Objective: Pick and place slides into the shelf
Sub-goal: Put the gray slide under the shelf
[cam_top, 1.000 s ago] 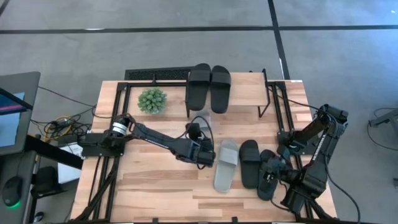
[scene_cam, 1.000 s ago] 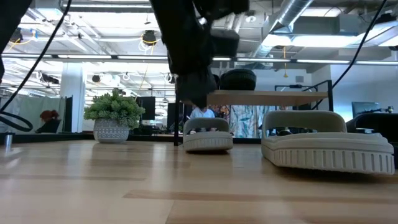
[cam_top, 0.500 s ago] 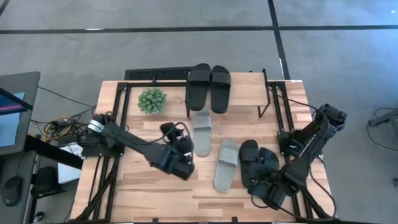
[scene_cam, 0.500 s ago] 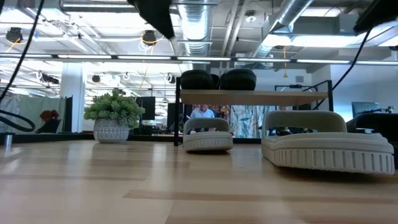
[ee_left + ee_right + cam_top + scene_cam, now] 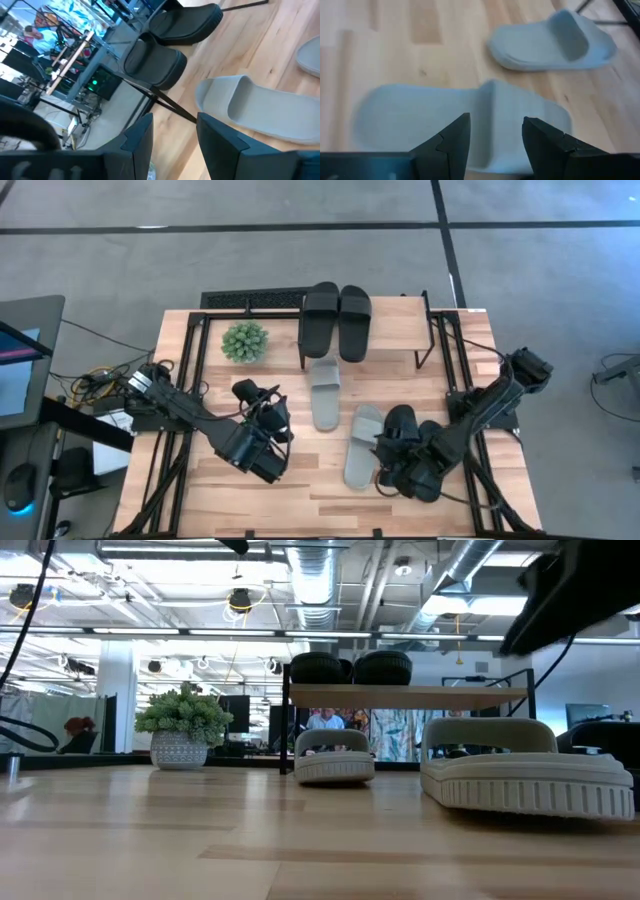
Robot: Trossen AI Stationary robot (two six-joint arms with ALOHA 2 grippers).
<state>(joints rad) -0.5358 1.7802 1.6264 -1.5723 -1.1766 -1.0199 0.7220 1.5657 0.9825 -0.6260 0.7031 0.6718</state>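
Hovering at the high view's lower right over the nearer grey slide, the right gripper spreads its jaws to straddle it, while the empty, parted left gripper waits lower left, and the shelf at top centre already holds one black pair.

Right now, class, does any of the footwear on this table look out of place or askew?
Yes. Two grey slides lie apart and unaligned on the table, not paired. The black slides beside the right gripper lie side by side. Only one black pair sits neatly on the shelf.
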